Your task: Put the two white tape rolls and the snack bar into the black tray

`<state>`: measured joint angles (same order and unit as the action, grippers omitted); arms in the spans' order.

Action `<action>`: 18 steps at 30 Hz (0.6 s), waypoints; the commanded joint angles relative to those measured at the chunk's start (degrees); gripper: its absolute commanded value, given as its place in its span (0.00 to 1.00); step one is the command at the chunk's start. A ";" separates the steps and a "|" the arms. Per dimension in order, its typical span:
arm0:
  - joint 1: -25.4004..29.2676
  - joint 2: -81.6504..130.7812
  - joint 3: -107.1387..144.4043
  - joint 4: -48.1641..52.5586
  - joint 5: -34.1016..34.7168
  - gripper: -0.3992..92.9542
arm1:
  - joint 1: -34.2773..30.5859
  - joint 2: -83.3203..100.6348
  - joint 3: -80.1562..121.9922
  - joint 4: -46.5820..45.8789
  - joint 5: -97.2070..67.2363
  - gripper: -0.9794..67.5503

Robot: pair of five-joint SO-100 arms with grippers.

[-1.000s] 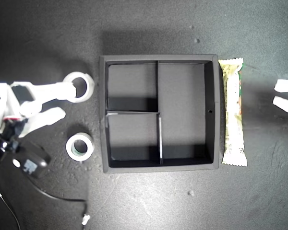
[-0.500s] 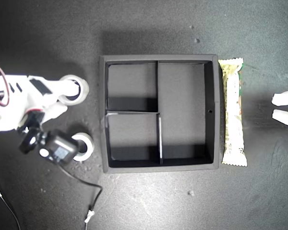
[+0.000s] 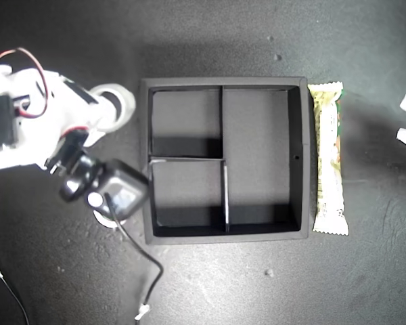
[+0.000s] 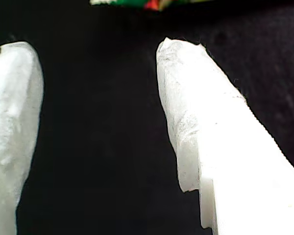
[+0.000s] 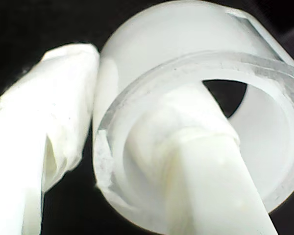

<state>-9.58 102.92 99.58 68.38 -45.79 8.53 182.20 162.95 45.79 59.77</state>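
My second claw (image 5: 100, 142), pinching one white tape roll (image 3: 115, 108) through its hole, has lifted toward the black tray (image 3: 296, 157) near the bench's left edge in the exterior view. Next: carry it over a small compartment. My first claw (image 4: 98, 117) is spread beside the snack bar (image 3: 327, 159).

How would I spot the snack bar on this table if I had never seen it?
Find the square black tray in the middle. The snack bar lies along its outer wall on the exterior view's right. It is long, cream with green print and zigzag ends; nothing else here is that shape.
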 commanded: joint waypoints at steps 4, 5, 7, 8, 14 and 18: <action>3.87 -9.05 -18.46 3.87 0.97 0.03 | -2.37 -5.36 -8.70 3.08 -23.29 0.34; 4.31 -10.02 -19.60 3.87 0.88 0.03 | -3.34 -8.70 -10.46 2.72 -24.52 0.34; 4.92 -11.95 -21.62 3.78 0.62 0.03 | -5.71 -18.19 -15.38 1.85 -27.33 0.34; 5.36 -13.01 -22.76 3.78 0.35 0.03 | -7.12 -24.17 -18.72 1.76 -29.18 0.33; 8.61 -14.77 -23.73 2.46 -1.23 0.04 | -8.79 -54.05 -36.91 6.59 -36.30 0.34; 8.26 -16.00 -22.41 0.70 -1.32 0.04 | -7.47 -65.65 -44.47 9.49 -38.85 0.36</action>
<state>-1.14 87.10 78.57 70.66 -46.32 0.62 123.93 125.51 53.35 23.12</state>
